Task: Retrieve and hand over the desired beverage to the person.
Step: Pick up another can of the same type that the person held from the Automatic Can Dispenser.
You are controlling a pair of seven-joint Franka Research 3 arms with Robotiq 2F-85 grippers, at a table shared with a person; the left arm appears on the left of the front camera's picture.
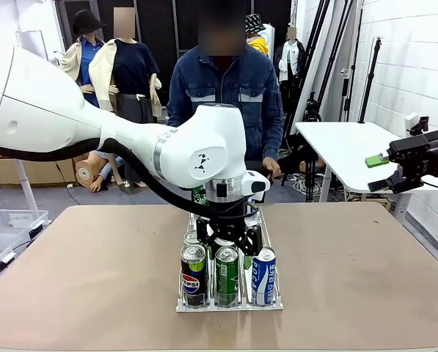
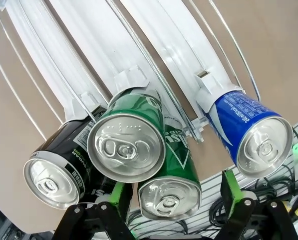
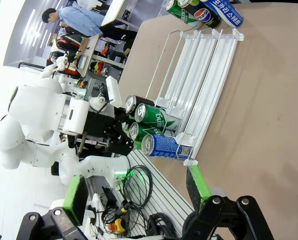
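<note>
My left arm (image 1: 57, 110) sweeps in from the left and hangs over a white wire rack (image 1: 230, 305) at mid-table, near my side. The left gripper (image 1: 230, 244) is down among the cans with its jaws wide. Its green pads (image 2: 120, 194) sit either side of a green can (image 2: 169, 199), one at the can's edge and the other just clear, so I see no firm hold. A black Pepsi can (image 1: 193, 275) stands to that can's left, a second green can (image 2: 126, 145) stands in front of it, and a blue can (image 1: 263, 274) stands to its right. The person (image 1: 226, 88) stands beyond the rack at the far edge. At far right my right gripper (image 3: 136, 187) hovers off the table, jaws wide, nothing between them
</note>
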